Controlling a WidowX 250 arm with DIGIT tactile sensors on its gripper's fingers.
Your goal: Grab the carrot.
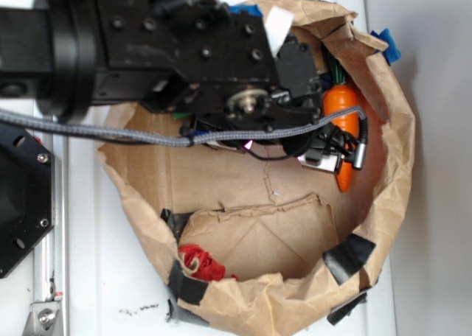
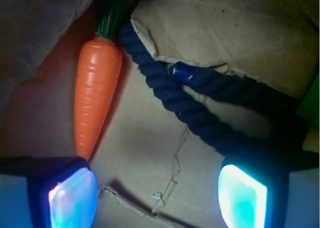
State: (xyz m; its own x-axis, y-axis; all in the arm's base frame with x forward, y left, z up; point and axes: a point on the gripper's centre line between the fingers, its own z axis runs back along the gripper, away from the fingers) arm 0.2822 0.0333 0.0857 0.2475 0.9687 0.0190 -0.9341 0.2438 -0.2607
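Carrot [image 2: 96,93] lies in the paper bag [image 1: 383,203] beside a dark blue rope [image 2: 185,108]. Fingers [image 2: 72,198] are spread, pinching nothing; the carrot's tip lies below them.

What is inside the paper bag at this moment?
In the bag: the carrot against the wall, a dark blue rope beside it, a red lump near the rim, and the open gripper. The arm covers the bag's upper-left part.
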